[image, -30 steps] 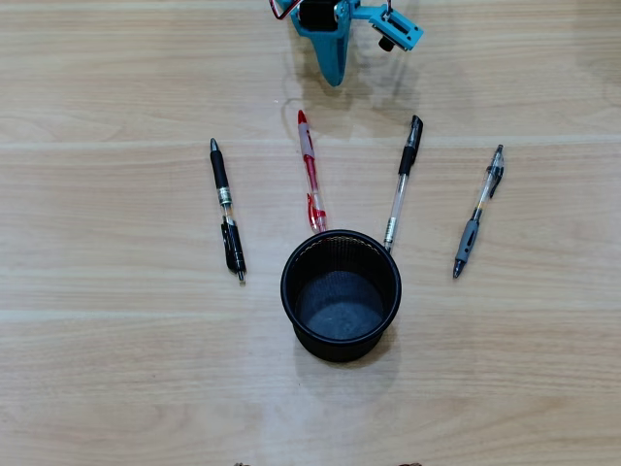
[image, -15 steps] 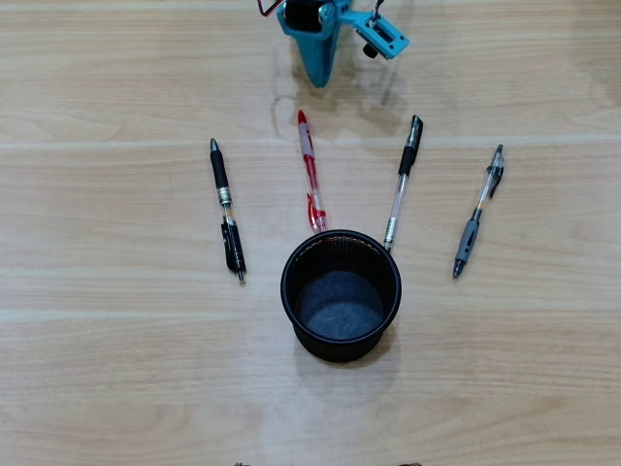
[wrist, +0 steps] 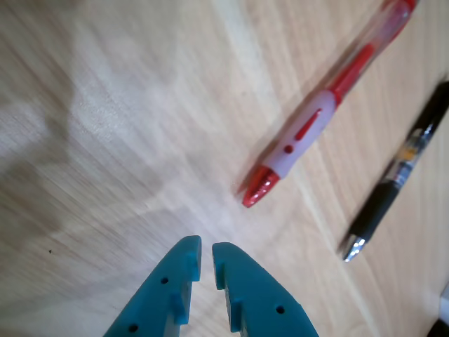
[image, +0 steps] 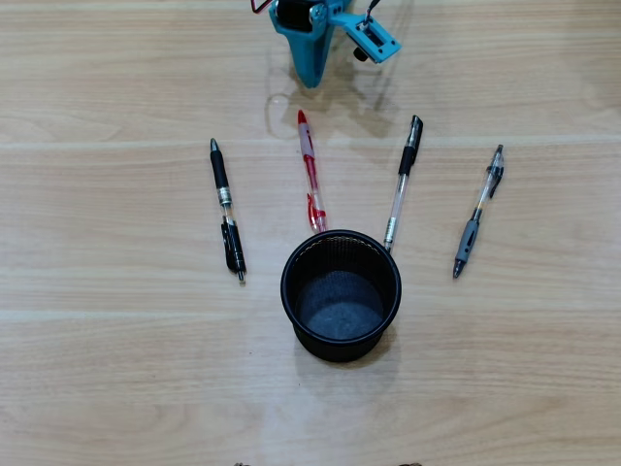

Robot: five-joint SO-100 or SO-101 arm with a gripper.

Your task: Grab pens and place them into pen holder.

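In the wrist view the teal two-finger hand hangs nearly closed, gripping nothing, above the pale wooden counter, near the red-and-white pen tip. Four pens lie on the counter in the overhead view: that red one, a black-capped clear pen, a black pen and a grey pen. One black mesh cylindrical pen holder stands upright, empty.

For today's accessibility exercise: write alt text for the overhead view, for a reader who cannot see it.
Four pens lie fanned on a wooden table above an empty black pen holder: black pen, red pen, clear pen, grey pen. The teal gripper hangs at the top, holding nothing.
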